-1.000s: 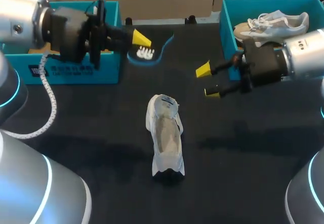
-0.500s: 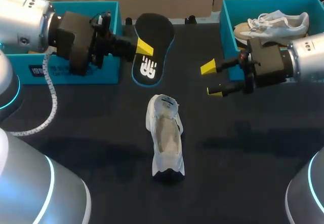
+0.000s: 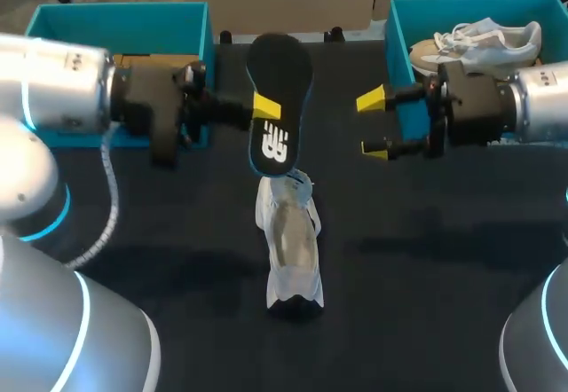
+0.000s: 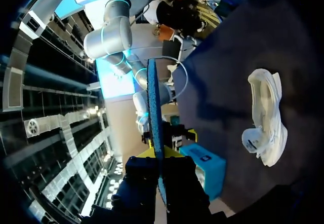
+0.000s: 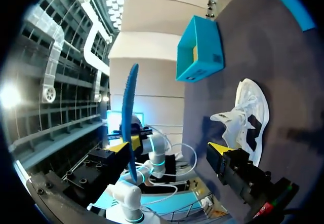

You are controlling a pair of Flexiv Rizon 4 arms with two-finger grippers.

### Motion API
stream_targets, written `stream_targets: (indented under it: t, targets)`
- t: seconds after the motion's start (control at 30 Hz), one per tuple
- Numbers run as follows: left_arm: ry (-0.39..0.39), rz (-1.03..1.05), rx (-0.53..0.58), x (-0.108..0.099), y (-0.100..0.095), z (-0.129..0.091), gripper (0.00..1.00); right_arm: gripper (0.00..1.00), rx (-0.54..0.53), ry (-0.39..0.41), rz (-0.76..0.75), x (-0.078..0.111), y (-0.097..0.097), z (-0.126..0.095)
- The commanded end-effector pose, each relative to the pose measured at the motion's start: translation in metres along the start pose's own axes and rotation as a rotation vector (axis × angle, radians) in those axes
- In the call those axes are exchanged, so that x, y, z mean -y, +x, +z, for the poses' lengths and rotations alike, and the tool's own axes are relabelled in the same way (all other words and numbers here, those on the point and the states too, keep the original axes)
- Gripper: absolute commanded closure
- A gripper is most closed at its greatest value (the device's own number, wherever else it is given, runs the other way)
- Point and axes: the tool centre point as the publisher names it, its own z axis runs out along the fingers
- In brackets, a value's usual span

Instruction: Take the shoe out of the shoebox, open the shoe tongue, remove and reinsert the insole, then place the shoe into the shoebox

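The left gripper (image 3: pixel 263 108) is clamping the black insole (image 3: pixel 282 73) between its jaws above the white shoe (image 3: pixel 289 246), while the right gripper (image 3: pixel 373 126) is hanging wide open, apart from it.

Left gripper (image 3: pixel 269 108), clamped on the insole (image 3: pixel 282 73), has lowered a little. The insole, first tilted and foreshortened, now shows fully in the head view, its lower end overlapping the far end of the shoe (image 3: pixel 288 237). Right gripper (image 3: pixel 373 126) has risen slightly beside the right-hand shoebox (image 3: pixel 397 46).
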Motion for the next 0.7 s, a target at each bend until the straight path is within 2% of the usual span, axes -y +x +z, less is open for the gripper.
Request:
stream_targets:
  t: [0.03, 0.33, 0.57, 0.7]
  targets:
    - [-0.014, 0.004, 0.037, 0.003, 0.006, 0.006, 1.0, 0.0, 0.005, 0.008, 0.0, -0.005, 0.0, 0.005]
    - [-0.014, 0.004, 0.037, 0.003, 0.006, 0.006, 1.0, 0.0, 0.005, 0.008, 0.0, -0.005, 0.0, 0.005]
    - [-0.068, 0.038, -0.001, -0.008, 0.026, 0.021, 1.0, 0.0, -0.003, -0.022, 0.003, -0.016, 0.006, 0.01]
    - [-0.072, 0.034, -0.01, -0.011, 0.033, 0.032, 1.0, 0.0, 0.01, -0.021, -0.008, -0.022, 0.014, 0.017]
